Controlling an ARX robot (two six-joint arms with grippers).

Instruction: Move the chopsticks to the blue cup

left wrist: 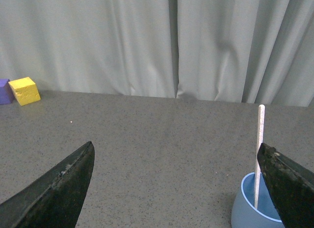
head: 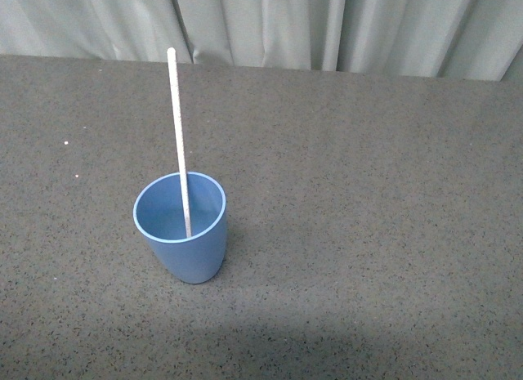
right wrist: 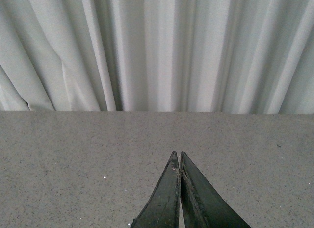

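Observation:
The light-blue cup (head: 181, 229) stands upright on the dark grey table. The cream chopstick (head: 177, 127) stands inside it, leaning against the far rim with its top sticking well above the cup. Neither gripper shows in the front view. In the left wrist view my left gripper (left wrist: 175, 152) is open and empty, its jaws wide apart; the cup (left wrist: 252, 206) and chopstick (left wrist: 259, 139) sit close beside one finger (left wrist: 289, 184). In the right wrist view my right gripper (right wrist: 177, 154) is shut on nothing above bare table.
A yellow block (left wrist: 24, 90) and a purple block (left wrist: 4, 90) sit at the table's far edge by the grey curtain (head: 327, 24). The dark grey table (head: 368, 233) spreads around the cup.

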